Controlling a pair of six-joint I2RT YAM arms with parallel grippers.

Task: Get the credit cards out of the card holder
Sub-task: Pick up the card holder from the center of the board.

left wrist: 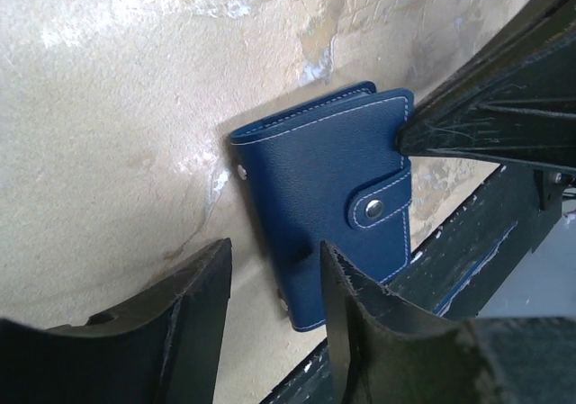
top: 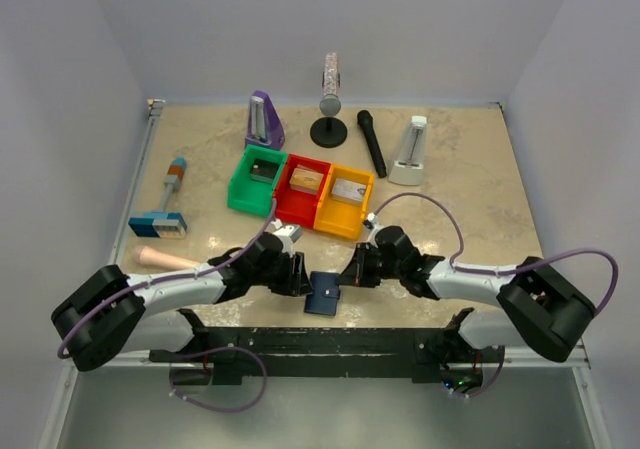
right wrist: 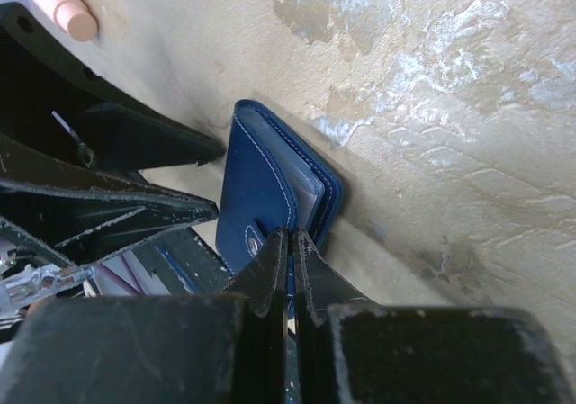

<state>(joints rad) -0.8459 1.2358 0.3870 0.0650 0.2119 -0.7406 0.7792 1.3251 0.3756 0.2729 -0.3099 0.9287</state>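
- The card holder (left wrist: pixel 324 206) is lying snapped shut near the worktop's (left wrist: pixel 108 107) front edge, hiding any credit cards.
- The right end effector (right wrist: pixel 290 242) is pinching its snap-side edge; the left end effector (left wrist: pixel 274 260) is hovering open beside it.
- Pulling on so thin a pinch is likely risking a slip, or dragging the unpinned holder off the edge.

Mottled beige tabletop (top: pixel 470 199): closed navy card holder (top: pixel 324 294) lies between left hand (top: pixel 300 277) and right hand (top: pixel 345 272). Just beyond both hands sit green bin (top: pixel 245 202), red bin (top: pixel 292 209) and yellow bin (top: pixel 337 222) in a touching row; farther beyond are purple metronome (top: pixel 264 121), microphone stand (top: pixel 329 129), black microphone (top: pixel 372 142) and white metronome (top: pixel 410 152). Outward of the left hand: peach cylinder (top: pixel 165 259), blue-and-white block (top: pixel 157 225).
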